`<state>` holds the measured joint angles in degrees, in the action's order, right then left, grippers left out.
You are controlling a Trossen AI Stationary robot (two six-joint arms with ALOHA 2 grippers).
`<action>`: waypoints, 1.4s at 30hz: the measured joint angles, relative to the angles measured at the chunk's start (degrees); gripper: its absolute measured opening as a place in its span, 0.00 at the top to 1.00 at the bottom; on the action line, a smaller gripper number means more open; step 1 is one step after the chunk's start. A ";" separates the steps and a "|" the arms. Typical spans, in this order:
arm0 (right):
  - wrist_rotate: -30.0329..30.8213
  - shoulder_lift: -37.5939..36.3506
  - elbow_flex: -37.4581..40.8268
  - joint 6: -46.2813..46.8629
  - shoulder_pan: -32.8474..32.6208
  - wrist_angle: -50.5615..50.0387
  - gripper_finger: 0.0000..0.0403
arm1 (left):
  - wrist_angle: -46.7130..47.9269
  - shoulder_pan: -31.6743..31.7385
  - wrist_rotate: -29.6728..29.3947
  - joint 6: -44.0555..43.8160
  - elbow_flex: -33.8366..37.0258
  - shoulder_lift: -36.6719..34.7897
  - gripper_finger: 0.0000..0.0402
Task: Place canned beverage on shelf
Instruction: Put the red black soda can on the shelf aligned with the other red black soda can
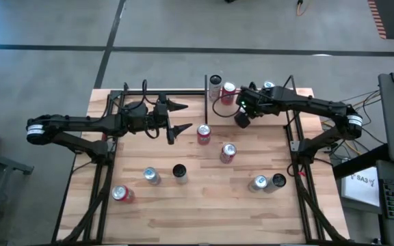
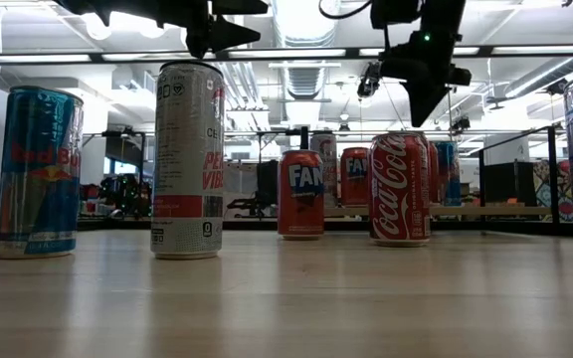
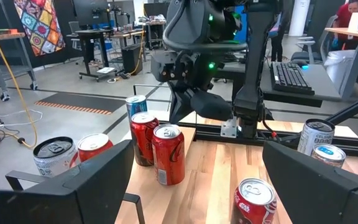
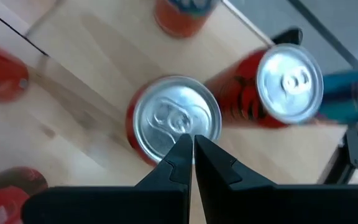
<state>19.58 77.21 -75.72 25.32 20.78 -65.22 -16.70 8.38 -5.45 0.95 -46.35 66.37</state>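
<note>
- Left gripper (image 1: 175, 117): arm stretched in from the table's left side, held above the wood toward the far left-centre; fingers spread wide, nothing between them.
- Right gripper (image 4: 191, 149): arm reaches in from the right toward the far edge; fingers pressed together, pointing down over the silver top of a red can (image 4: 176, 121), holding nothing.
- Shelf (image 1: 279, 92): at the table's far edge, centre to right; several cans stand on it, among them a silver can (image 1: 215, 83) at its left end.
- Hard to read: most of the shelf board sits under the right arm; the can count there is unclear.
- Tabletop (image 1: 204, 198): butcher-block wood with cans scattered upright; grey floor around it; desks and ceiling lights behind.
</note>
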 joint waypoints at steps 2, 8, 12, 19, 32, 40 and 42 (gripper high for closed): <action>-0.01 0.00 -0.18 -1.09 0.00 2.08 0.98 | -0.20 0.00 0.00 -0.01 0.00 0.00 0.15; -0.57 0.55 -0.20 -3.84 0.00 10.81 0.98 | -2.19 0.00 0.02 -0.02 -0.02 1.10 0.15; -0.68 2.08 -0.20 -4.37 0.00 13.35 0.98 | -2.26 0.00 0.02 -0.49 -0.02 1.42 0.15; -1.71 6.73 -0.20 -5.16 -0.10 13.54 0.98 | -2.78 0.00 0.04 -1.51 -0.02 1.42 0.15; -1.56 10.64 -0.53 -4.08 -0.13 12.78 0.98 | -2.59 0.00 0.04 -1.51 -0.02 1.46 0.15; -1.14 10.26 -0.53 -3.28 -0.11 10.66 0.98 | -2.57 0.00 0.04 -1.51 -0.02 1.46 0.15; -0.83 10.23 -0.53 -3.05 -0.13 9.69 0.98 | -2.59 0.00 0.04 -1.51 -0.02 1.46 0.15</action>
<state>18.75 87.44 -76.25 22.27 20.64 -55.53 -19.29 8.38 -5.41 -0.56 -46.37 67.83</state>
